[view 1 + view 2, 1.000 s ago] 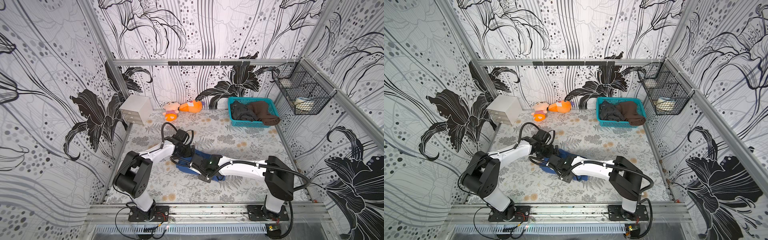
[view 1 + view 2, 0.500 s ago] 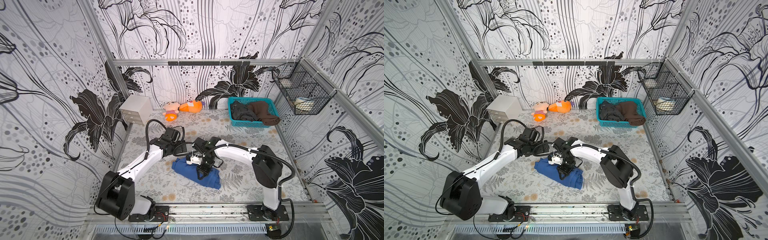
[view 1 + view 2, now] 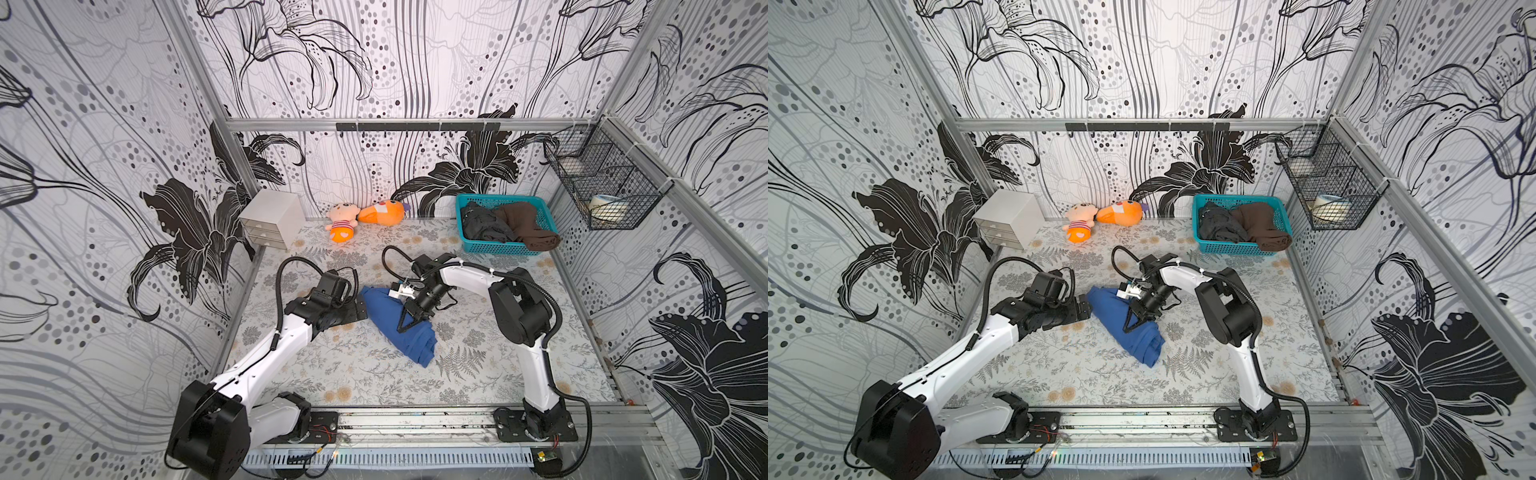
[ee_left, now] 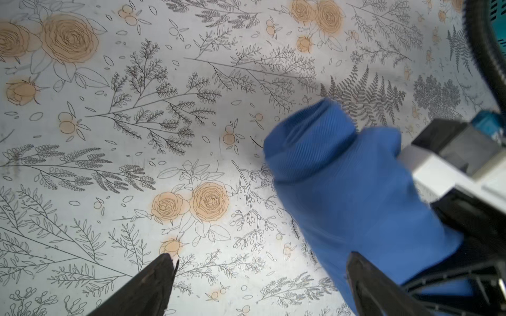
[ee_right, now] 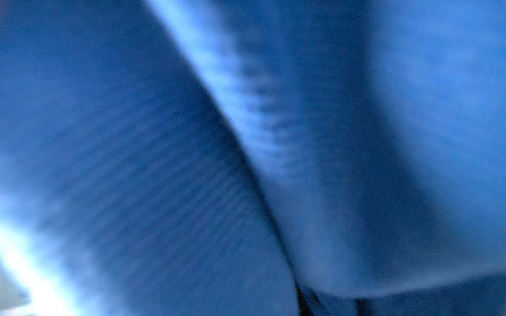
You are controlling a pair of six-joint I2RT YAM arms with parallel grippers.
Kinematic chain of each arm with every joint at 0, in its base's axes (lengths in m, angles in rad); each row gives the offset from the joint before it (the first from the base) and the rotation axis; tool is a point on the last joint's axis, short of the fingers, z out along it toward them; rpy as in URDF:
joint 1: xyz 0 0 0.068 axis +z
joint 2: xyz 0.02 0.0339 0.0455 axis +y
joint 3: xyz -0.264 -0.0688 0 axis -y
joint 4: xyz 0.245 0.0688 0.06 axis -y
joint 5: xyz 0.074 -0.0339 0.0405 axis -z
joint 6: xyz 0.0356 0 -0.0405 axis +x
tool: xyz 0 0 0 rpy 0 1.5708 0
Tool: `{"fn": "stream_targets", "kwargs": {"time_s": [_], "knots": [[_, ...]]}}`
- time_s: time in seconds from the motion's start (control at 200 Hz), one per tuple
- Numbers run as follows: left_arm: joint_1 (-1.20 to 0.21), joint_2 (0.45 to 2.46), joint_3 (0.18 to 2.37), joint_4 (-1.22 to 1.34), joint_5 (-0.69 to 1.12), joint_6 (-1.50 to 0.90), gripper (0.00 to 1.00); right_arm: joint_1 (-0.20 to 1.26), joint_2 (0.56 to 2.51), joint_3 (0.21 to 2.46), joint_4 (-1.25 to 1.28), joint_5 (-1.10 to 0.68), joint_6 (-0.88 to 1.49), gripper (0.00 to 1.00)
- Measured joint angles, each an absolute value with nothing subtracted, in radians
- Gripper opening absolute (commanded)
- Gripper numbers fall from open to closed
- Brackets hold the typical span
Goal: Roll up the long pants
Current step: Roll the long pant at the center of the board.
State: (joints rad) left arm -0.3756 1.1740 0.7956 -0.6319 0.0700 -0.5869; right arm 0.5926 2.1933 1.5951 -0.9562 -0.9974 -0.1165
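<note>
Since a second ago both arms have drawn back from lying across the bundle, the left out to one end, the right up behind it. The long pants [image 3: 417, 347] lie mid-tabletop [image 3: 353, 374] as a loose, slanted roll. The left hand [image 4: 261, 258] stands released just beside that end. The right hand [image 3: 403, 328] looks clenched on a fold. Rolling seems nearly finished, and the next move calls for tightening the slack end. No writing is legible.
</note>
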Motion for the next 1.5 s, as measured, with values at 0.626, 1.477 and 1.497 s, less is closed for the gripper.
{"fn": "stream_targets", "kwargs": {"time_s": [0.626, 1.477, 1.497], "knots": [[-0.490, 1.460, 0.986, -0.607, 0.018, -0.540, 0.99, 0.565, 2.228, 1.565, -0.884, -1.098, -0.093, 0.00], [-0.492, 1.699, 1.068, -0.448, 0.101, -0.555, 0.99, 0.546, 2.125, 1.496, -0.800, -0.892, -0.025, 0.58], [-0.492, 1.702, 1.067, -0.436, 0.107, -0.559, 0.99, 0.548, 2.111, 1.491, -0.794, -0.867, -0.022, 0.58]]}}
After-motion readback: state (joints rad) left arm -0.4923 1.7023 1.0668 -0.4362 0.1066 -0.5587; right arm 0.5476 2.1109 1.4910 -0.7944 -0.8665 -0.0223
